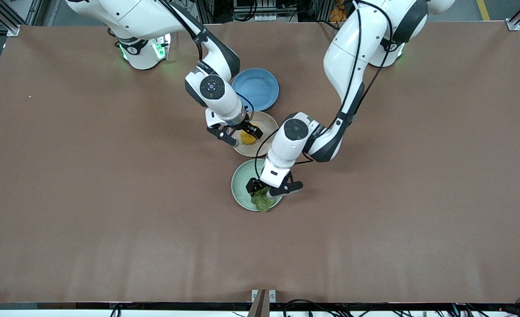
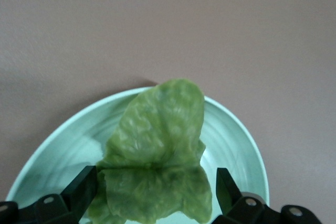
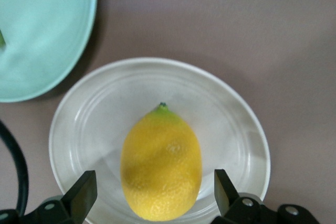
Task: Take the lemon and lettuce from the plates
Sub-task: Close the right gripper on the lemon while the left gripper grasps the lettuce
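Observation:
The lemon (image 1: 247, 138) lies on the beige-pink plate (image 1: 266, 121). My right gripper (image 1: 241, 134) is low over that plate, open, with a finger on each side of the lemon (image 3: 161, 163); the plate (image 3: 231, 124) looks whitish in the right wrist view. The lettuce (image 1: 263, 201) lies on the mint green plate (image 1: 241, 178), with its tip over the rim nearest the front camera. My left gripper (image 1: 269, 189) is low over it, open, its fingers on either side of the leaf (image 2: 157, 150) on the plate (image 2: 231, 140).
An empty blue plate (image 1: 255, 88) sits beside the beige-pink plate, farther from the front camera. The three plates stand close together in a row at mid-table. The mint plate's edge (image 3: 47, 35) shows in the right wrist view. The two arms are close to each other.

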You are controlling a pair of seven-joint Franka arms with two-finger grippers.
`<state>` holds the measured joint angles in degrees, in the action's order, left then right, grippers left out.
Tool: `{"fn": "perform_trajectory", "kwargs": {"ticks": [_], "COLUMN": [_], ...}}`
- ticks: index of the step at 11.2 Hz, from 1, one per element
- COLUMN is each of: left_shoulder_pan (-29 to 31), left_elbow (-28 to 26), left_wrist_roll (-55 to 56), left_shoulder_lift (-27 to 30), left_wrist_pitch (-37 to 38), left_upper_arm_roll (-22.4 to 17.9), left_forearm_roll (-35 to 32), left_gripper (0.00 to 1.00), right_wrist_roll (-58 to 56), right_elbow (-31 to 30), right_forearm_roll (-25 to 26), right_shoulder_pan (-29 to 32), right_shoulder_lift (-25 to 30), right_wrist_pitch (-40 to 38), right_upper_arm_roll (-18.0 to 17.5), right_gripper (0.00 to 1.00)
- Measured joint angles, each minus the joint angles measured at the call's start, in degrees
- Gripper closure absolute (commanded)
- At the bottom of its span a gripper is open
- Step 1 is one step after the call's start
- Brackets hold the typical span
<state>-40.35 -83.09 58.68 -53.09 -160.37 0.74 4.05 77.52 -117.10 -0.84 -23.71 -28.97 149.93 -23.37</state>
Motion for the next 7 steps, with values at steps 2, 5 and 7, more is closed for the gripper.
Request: {"fn": "perform_trajectory", "kwargs": {"ticks": [2, 5, 7], "left_shoulder_pan": [-0.3, -1.5, -3.5], "left_elbow": [0.4, 1.3, 1.3], "left_wrist_roll": [0.2, 0.2, 0.2], "left_shoulder_lift": [-0.7, -1.3, -1.5], "left_wrist_pitch": [-1.2, -1.2, -1.2], "left_upper_arm_roll": [-0.1, -1.3, -3.4], "left_forearm_roll": [0.0, 0.0, 0.0], "left_gripper": [0.0, 0.78, 1.0], "right_wrist_roll": [0.6, 0.6, 0.6], "right_elbow": [0.0, 0.0, 0.0], "right_forearm_roll": [0.0, 0.2, 0.3], "right_shoulder_pan": [-0.8, -1.3, -1.3], "right_shoulder_lift": [-1.1, -1.9, -2.1], "right_wrist_pitch": [1.0, 1.6, 1.7], "right_upper_arm_roll": [0.0, 0.0, 0.1], "right_gripper": [0.13, 0.09, 0.09]}}
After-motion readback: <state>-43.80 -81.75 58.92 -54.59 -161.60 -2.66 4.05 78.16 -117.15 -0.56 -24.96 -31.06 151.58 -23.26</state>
